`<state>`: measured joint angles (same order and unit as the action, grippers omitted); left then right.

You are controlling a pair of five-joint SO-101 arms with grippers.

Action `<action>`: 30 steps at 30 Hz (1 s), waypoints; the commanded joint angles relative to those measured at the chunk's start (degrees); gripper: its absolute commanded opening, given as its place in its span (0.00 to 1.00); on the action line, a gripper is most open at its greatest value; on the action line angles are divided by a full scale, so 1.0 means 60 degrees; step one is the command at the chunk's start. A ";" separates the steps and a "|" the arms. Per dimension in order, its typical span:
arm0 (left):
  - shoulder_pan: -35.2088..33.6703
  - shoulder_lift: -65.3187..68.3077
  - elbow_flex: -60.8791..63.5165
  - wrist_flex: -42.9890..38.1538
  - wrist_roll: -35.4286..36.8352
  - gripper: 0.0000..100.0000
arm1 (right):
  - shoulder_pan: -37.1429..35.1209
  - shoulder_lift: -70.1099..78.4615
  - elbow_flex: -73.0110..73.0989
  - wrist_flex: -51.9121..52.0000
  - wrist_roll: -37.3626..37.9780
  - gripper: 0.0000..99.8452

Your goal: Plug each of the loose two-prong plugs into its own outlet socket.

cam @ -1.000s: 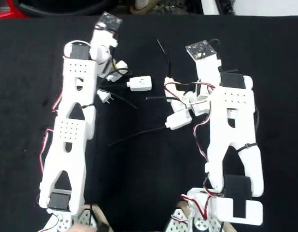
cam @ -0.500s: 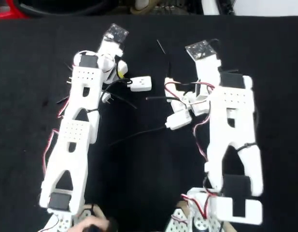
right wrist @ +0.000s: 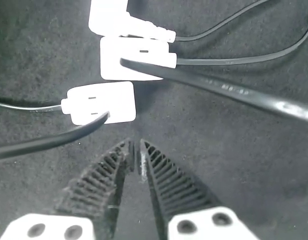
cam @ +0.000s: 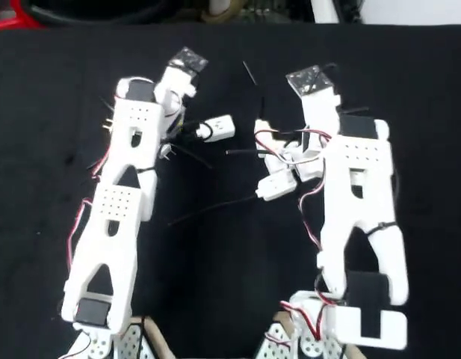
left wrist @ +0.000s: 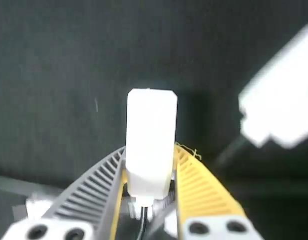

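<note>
Left wrist view: left claw (left wrist: 151, 151) around white outlet socket (left wrist: 151, 125).

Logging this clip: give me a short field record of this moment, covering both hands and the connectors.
Left hand: shut on a white rectangular connector block
Right hand: shut, empty, over the black cloth table
Nearest right hand: white two-slot socket, second white slotted socket beside it
Cables: black cables crossing in front of both sockets
Plugs seated: cannot tell
</note>
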<state>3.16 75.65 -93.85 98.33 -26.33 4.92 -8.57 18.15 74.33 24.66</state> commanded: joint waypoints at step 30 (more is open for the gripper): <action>0.1048 -1.8637 2.5502 -0.6139 -0.0908 0.03 | -0.0586 -0.0081 -0.0051 0.0147 -0.0293 0.01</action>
<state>9.32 -31.96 55.43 63.16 -27.38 3.08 -8.57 18.15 75.03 23.16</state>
